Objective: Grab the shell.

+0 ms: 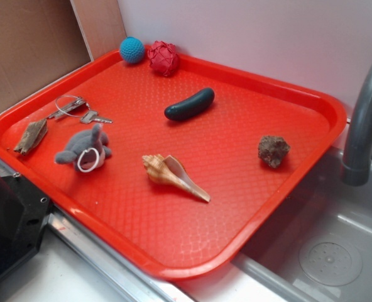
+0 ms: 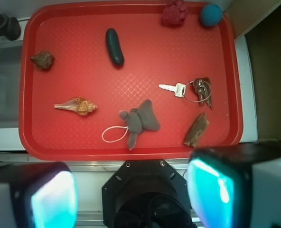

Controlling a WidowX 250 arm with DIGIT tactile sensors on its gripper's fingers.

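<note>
The red tray (image 1: 280,189) was the largest item, a textured rectangular tray that sat beside a steel sink (image 1: 337,251) with a grey faucet (image 1: 365,119) at its edge; no brand mark, label or lettering could be read on the tray or on anything it carried. The gripper (image 2: 131,190) was seen only in the wrist view, high above the near rim of the tray, its two fingers (image 2: 52,197) blurred at the bottom corners of the frame and spread wide apart, jaws released and nothing between them. A grey plush toy (image 1: 85,148) with a white loop lay left of centre on the tray. A dark green cucumber-shaped piece (image 1: 189,104) lay toward the far side. The shell (image 1: 171,175), tan and cream, lay on its side near the middle of the tray, just right of the plush toy in the exterior view, knobbly whorled end toward the toy and long point toward the near rim; it touched nothing else and was well apart from the gripper. A bunch of keys (image 1: 76,111) on a ring lay behind the toy; any stamping on them was too small to read. A flat piece of bark (image 1: 31,136) lay near the left rim. A red woven ball (image 1: 163,58) and a blue crocheted ball (image 1: 132,50) sat side by side in the far corner. A rough brown rock (image 1: 273,151) sat alone near the right rim.
</note>
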